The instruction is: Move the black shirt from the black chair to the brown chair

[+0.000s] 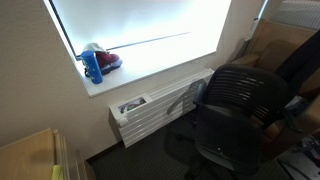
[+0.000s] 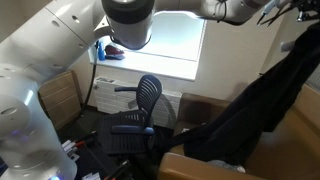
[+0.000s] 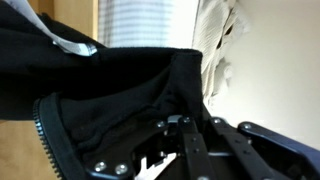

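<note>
The black shirt (image 2: 268,100) hangs in a long limp drape from my gripper (image 2: 290,12) at the top right, and its lower end lies over the brown chair (image 2: 300,135). In the wrist view my gripper (image 3: 184,120) is shut on a fold of the black shirt (image 3: 110,95). The black chair (image 2: 148,100), with its ribbed mesh back, stands bare before the window, apart from the shirt. In both exterior views the black chair (image 1: 240,100) shows. The brown chair (image 1: 268,45) sits behind it with the black shirt (image 1: 303,58) over it at the frame's right edge.
A white radiator (image 1: 160,105) stands under the bright window. A blue bottle (image 1: 92,66) and a red object (image 1: 108,60) sit on the sill. Pale wooden furniture (image 1: 30,155) is at the lower left. My white arm (image 2: 50,60) fills the near left.
</note>
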`<control>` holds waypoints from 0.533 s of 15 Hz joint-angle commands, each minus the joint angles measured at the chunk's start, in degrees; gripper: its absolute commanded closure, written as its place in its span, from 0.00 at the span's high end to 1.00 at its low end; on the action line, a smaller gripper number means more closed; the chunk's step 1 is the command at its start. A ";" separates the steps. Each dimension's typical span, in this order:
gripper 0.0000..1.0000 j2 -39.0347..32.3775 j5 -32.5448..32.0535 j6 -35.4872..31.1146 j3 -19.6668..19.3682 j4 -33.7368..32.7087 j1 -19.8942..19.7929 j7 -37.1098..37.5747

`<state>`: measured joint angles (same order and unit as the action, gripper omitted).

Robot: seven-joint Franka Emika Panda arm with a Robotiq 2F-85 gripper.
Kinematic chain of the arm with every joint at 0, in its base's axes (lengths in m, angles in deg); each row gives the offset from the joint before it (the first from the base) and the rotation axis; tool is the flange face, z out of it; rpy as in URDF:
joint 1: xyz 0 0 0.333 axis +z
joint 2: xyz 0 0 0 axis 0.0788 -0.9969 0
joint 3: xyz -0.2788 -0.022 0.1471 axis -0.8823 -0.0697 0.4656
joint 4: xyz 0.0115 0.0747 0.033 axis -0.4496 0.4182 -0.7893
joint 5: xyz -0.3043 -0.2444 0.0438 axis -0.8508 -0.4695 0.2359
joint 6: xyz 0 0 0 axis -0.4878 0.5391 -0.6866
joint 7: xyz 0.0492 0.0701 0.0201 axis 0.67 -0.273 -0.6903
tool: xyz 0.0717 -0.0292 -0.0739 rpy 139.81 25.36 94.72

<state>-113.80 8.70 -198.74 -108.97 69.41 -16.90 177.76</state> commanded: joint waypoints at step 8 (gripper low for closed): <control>0.03 -4.45 7.30 28.79 6.91 -1.22 -5.03 -1.58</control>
<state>-119.52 12.41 -176.45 -105.78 69.46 -21.03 177.80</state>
